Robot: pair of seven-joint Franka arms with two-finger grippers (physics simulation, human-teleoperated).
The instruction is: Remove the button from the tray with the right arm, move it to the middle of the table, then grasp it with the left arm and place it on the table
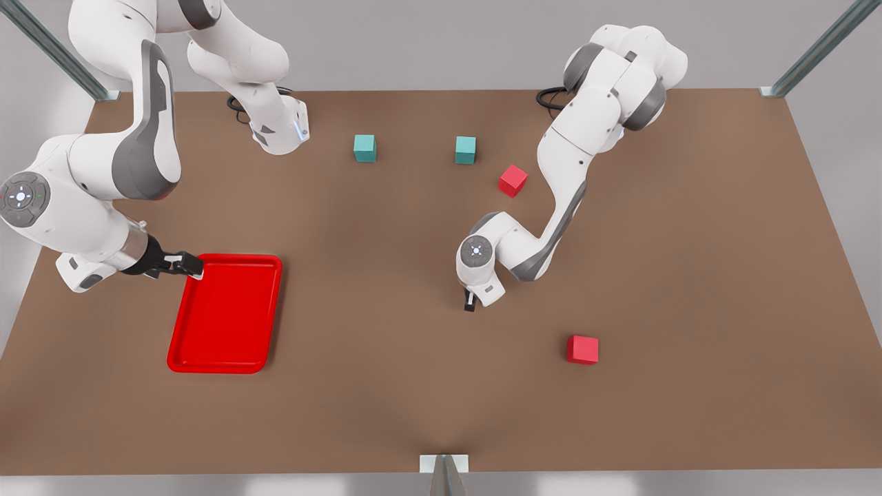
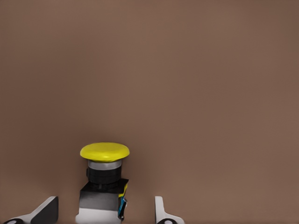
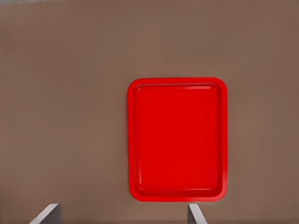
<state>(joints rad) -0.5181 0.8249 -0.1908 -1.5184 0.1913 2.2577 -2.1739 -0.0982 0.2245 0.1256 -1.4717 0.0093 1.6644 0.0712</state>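
Left fingers (image 2: 46,210) spread beside button (image 2: 104,182); right fingers (image 3: 46,212) apart above tray (image 3: 177,140).

The tray (image 3: 177,140) lay flat on the brown bench (image 3: 65,116), its long sides running away from the camera. It was bright red, with rounded corners and a raised rim all the way round, and its floor was bare. Bench showed on every side of it. Near the camera the two grey fingertips (image 3: 46,213) of the right claw (image 3: 121,215) stood wide apart, with nothing between them. One fingertip sat just before the tray's near rim.
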